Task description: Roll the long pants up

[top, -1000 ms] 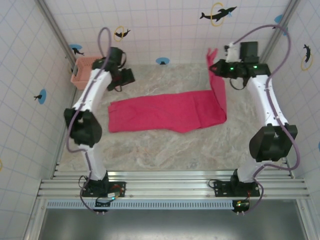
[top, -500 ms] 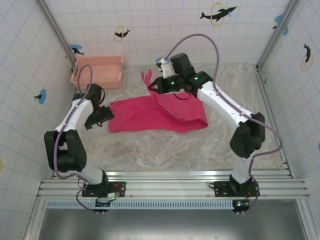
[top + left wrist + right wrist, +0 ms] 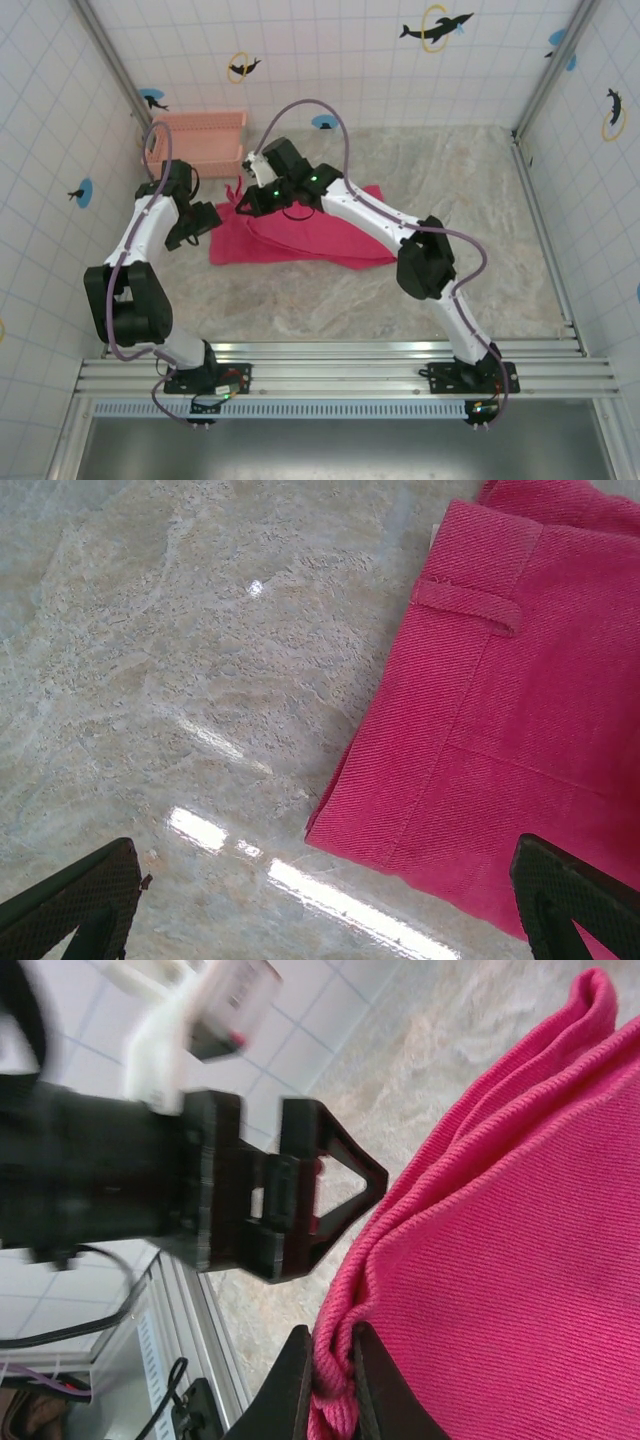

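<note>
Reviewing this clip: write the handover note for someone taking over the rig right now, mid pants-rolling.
Left gripper: open, empty, over the waistband corner of the long pants.
Right gripper: shut on a pinch of the pants, reached across toward the left side.
Pants: on the table, doubled over themselves, near the pink basket, not in it.
Done: one end lies over the rest.
Left: no roll yet; likely set the pinched end down and roll.

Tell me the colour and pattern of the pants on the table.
The long pants are plain bright magenta-red, with no pattern; clearest in the left wrist view.
</note>
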Controlling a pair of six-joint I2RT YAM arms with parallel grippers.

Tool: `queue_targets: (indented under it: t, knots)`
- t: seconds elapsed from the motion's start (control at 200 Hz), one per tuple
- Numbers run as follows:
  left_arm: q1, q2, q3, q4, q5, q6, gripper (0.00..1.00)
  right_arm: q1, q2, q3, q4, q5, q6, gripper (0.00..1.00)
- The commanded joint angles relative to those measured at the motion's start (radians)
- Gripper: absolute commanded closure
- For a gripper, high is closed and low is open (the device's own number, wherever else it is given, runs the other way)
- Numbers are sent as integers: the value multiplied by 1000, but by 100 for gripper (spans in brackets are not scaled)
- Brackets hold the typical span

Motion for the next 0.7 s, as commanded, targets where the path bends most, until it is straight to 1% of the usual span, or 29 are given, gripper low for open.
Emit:
queue_targets:
  t: [0.0,0.02,0.04,0.1,0.15,0.215,0.285,0.325,0.395,0.475,0.545,0.606,0.691]
  knots:
    - [10,-5,18,-17,-18,27,3,28,92,86,63,-68,41,75]
    - [10,-8,16,-22,-27,27,3,31,111,104,63,-76,48,69]
    - [12,-10,13,-22,-32,29,3,32,131,125,51,-82,54,65]
    - [16,-17,7,-28,-48,35,3,29,182,188,41,-119,50,62]
    - [20,-25,1,-33,-60,36,3,17,189,222,-4,-97,19,59]
    - [21,-36,-3,-40,-73,43,3,-21,144,205,-17,-64,-13,55]
    - [19,-50,-13,-32,-80,59,3,-90,68,164,-37,-35,-43,53]
    - [14,-57,-19,-31,-82,62,3,-136,24,159,-97,-7,-83,53]
    - [-4,-67,-42,-15,-71,68,3,-220,-58,142,-208,36,-168,49]
    - [-54,-61,-68,-1,-83,70,3,-319,-122,130,-386,104,-295,47]
    - [-120,-35,-76,-1,-107,60,2,-399,-165,77,-522,195,-406,46]
    - [-182,0,-68,0,-128,47,2,-459,-202,-21,-564,230,-467,45]
    - [-255,61,-43,-1,-137,25,2,-537,-231,-165,-574,241,-502,45]
